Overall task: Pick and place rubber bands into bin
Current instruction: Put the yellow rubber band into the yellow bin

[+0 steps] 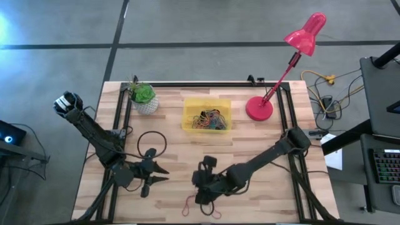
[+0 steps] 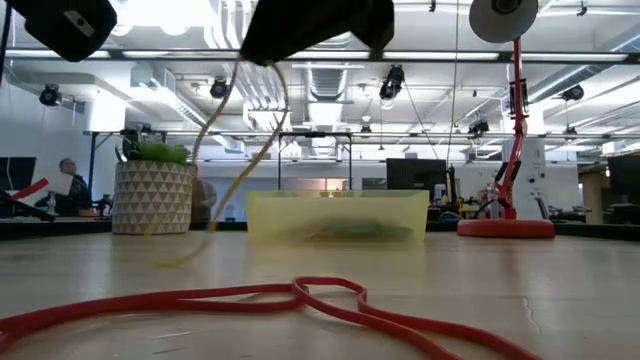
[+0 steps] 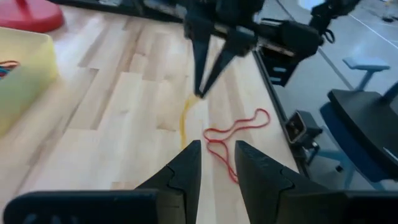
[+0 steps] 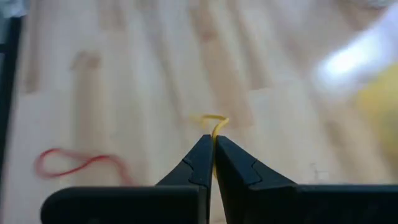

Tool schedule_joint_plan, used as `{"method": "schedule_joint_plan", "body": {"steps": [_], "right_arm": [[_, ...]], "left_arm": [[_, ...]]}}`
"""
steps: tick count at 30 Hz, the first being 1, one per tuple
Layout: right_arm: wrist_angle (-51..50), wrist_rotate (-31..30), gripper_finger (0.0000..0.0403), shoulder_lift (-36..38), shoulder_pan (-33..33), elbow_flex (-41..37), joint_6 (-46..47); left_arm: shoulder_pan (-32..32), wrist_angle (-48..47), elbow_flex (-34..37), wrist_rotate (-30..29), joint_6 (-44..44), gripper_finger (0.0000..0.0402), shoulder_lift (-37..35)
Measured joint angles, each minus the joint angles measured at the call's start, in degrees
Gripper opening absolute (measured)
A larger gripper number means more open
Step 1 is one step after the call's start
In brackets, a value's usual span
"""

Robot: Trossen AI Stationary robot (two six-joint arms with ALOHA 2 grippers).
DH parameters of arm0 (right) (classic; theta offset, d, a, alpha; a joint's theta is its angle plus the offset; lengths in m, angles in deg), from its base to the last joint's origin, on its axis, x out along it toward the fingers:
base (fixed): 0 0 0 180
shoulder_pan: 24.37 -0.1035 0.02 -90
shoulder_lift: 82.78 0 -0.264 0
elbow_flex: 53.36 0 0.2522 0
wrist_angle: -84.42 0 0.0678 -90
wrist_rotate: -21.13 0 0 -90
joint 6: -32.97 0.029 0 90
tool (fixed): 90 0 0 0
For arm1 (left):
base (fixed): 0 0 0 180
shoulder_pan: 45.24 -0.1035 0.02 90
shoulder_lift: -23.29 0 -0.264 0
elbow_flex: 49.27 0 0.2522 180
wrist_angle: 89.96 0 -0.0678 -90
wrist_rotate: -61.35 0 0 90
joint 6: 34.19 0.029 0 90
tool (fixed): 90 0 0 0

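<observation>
Rubber bands point(image 1: 209, 119) are sitting piled in the yellow bin point(image 1: 189, 104). Right gripper point(image 4: 213, 142) is pinching a yellow band point(image 4: 216, 122) between fully closed fingers, near a red band point(image 3: 235, 134) on the table point(image 1: 262, 147). Left gripper point(image 3: 217, 160) is hovering partly open, empty.

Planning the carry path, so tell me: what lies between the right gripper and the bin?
Only bare table, per the high view. The right gripper, shut on a yellow band, sits near the front edge, with the bin straight behind it.
</observation>
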Motion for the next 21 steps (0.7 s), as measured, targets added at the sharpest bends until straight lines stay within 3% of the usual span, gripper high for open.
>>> {"method": "schedule_joint_plan", "body": {"steps": [9, 21], "right_arm": [[-7.9, -5.45, 0.0009, 6.05, 5.69, 0.0, -3.69], [-10.03, -3.06, 0.0009, 15.17, 19.54, 0.03, -19.72]], "left_arm": [[-0.08, 1.77, 0.07, -6.11, 0.38, 0.0082, 0.01], [-0.17, 5.64, 0.17, -13.35, 0.38, 0.0082, 0.01]]}}
